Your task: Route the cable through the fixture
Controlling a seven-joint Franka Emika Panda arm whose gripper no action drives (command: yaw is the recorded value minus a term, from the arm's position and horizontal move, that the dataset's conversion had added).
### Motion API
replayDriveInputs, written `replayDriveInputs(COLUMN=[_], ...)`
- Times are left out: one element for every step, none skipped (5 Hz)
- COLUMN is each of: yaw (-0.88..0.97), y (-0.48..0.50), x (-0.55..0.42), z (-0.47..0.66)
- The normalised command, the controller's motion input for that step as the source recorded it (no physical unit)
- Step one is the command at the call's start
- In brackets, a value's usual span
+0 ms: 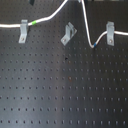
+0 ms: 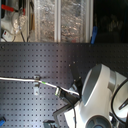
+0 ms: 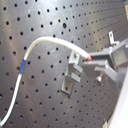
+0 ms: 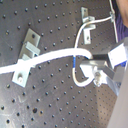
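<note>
The slanted grey fixture (image 1: 68,34) stands at mid-board in the first exterior view, with no cable in it. The white cable (image 1: 50,17) passes the left upright clip (image 1: 23,31), shows its green band (image 1: 33,23), and rises out of the top edge. It drops back to its blue band (image 1: 93,45) and enters the right upright clip (image 1: 110,33). In both wrist views my gripper (image 3: 92,59) (image 4: 93,67) is shut on the cable (image 3: 50,41) (image 4: 55,55), held above the board. A grey clip (image 3: 73,75) lies close beneath the fingers.
The black pegboard (image 1: 65,90) fills the first exterior view. In the second exterior view the white arm (image 2: 97,100) covers the lower right, and shelves of clutter (image 2: 50,20) stand behind the board. A second clip (image 4: 88,25) holds the cable past the blue band (image 4: 75,62).
</note>
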Motion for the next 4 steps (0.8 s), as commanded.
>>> replayDriveInputs(yaw=[0.0, -0.14, -0.24, -0.04], y=[-0.008, -0.094, -0.064, 0.0], x=[-0.018, -0.207, -0.343, 0.0], z=[0.0, 0.21, 0.37, 0.0])
